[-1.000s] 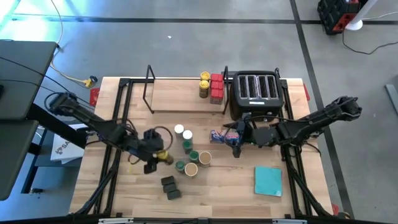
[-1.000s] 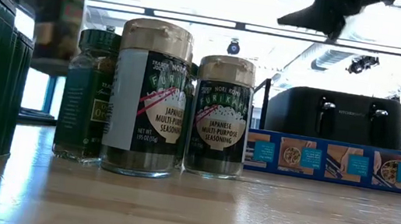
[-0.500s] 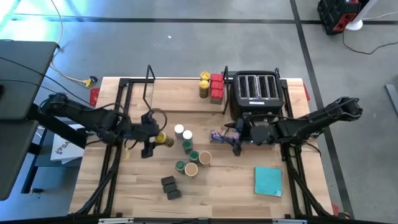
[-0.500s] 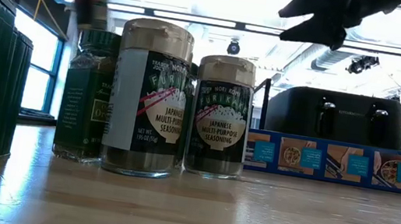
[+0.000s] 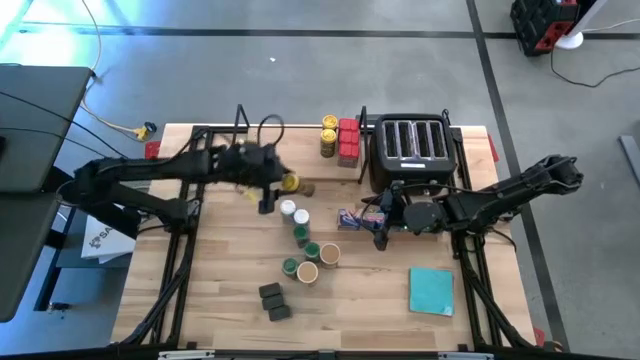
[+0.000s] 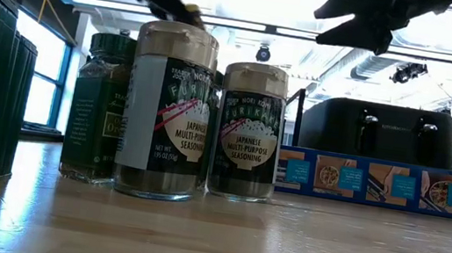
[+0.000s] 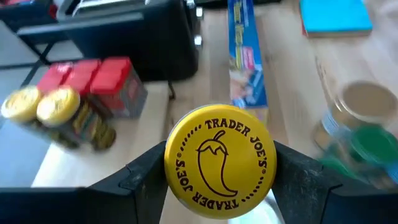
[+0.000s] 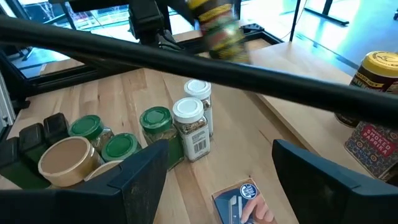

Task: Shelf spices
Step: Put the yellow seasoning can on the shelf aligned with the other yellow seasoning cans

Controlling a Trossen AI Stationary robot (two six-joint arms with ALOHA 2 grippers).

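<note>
I see a grey concrete floor (image 5: pixel 330 70) around the wooden table (image 5: pixel 370 310), crossed by dark tape lines (image 5: pixel 493 80). Well off from my left gripper (image 5: pixel 268 187), on its outer side, stands a dark desk (image 5: pixel 35 120), with a yellow-ended cable (image 5: pixel 130 128) lying on the floor beside it. Far beyond my right gripper (image 5: pixel 380 232), a red and black object (image 5: pixel 545 22) sits by a white base, perhaps a fan stand. In the low view, ceiling light strips (image 6: pixel 249 25) glow overhead and a bright window (image 6: pixel 43 74) fills the wall.
</note>
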